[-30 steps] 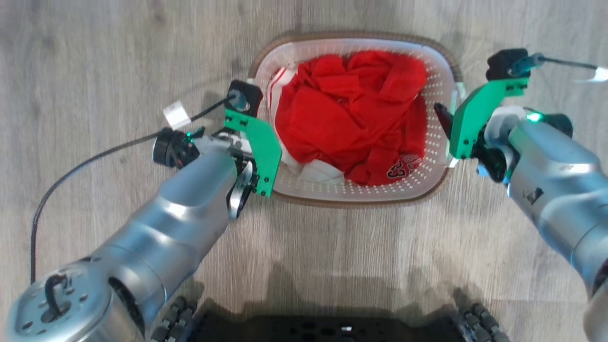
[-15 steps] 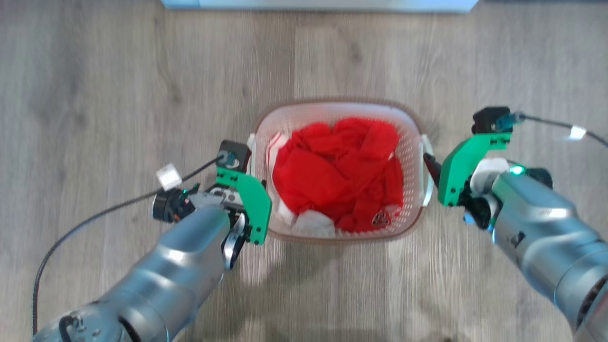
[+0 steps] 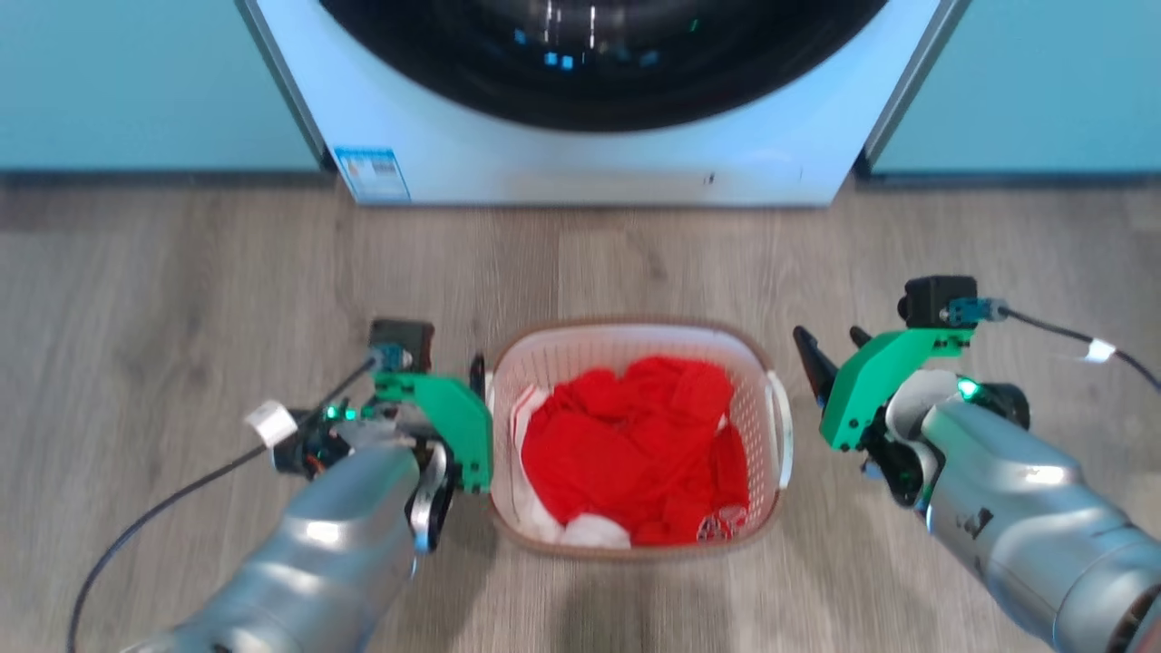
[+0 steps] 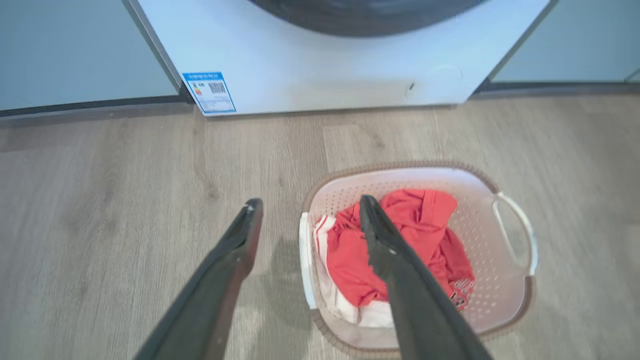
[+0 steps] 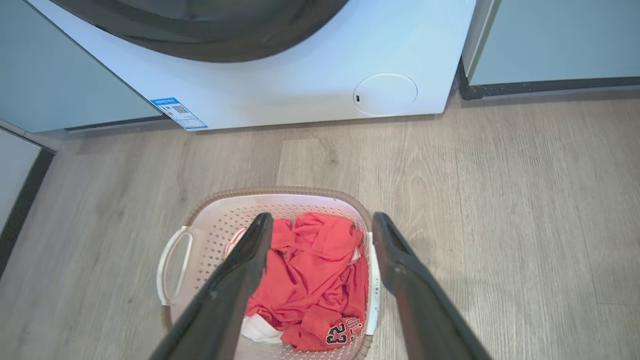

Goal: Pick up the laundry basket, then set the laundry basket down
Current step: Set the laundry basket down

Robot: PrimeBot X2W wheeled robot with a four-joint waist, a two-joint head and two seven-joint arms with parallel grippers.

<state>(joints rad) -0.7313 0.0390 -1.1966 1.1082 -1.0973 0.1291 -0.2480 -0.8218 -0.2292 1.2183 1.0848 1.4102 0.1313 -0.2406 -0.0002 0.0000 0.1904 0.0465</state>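
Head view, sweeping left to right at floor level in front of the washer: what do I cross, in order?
left gripper → laundry basket, with red clothes inside → right gripper

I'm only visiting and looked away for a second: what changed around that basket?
The head camera tilted up, bringing the washing machine into view. The right gripper drew back from the right handle of the laundry basket, leaving a gap. The left gripper rose above its left rim. Both remain open and empty. The basket still sits on the floor with the red clothes inside.
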